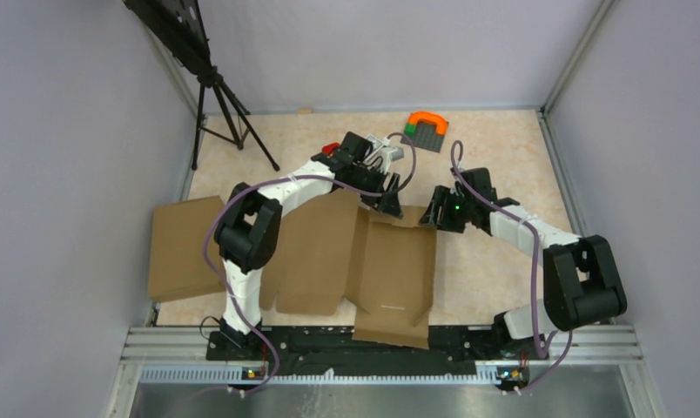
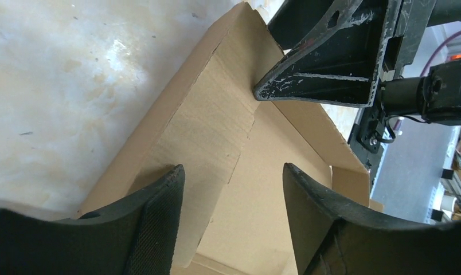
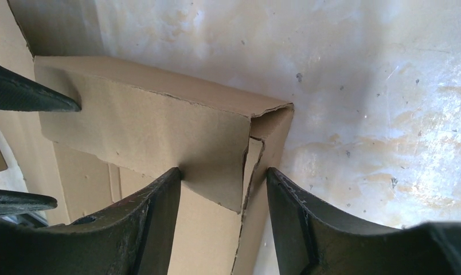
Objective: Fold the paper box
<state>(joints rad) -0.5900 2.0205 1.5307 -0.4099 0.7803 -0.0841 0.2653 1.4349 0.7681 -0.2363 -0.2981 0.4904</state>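
The brown cardboard box point(image 1: 390, 270) lies mostly flat in the middle of the table, with its far flap raised. My left gripper point(image 1: 390, 207) is open at the far left corner of the raised part. In the left wrist view point(image 2: 231, 166) its fingers stand apart over the cardboard point(image 2: 217, 126) and hold nothing. My right gripper point(image 1: 432, 213) is part shut on the far right corner. In the right wrist view point(image 3: 224, 170) its fingers straddle the corner where the raised far flap point(image 3: 148, 126) meets a torn side flap, gripping it between them.
A second flat cardboard sheet point(image 1: 183, 248) lies at the left. A tripod point(image 1: 220, 104) stands at the back left. An orange, green and grey block toy point(image 1: 427, 129) sits at the back, with a small red object point(image 1: 329, 148) near the left arm. Walls enclose the table.
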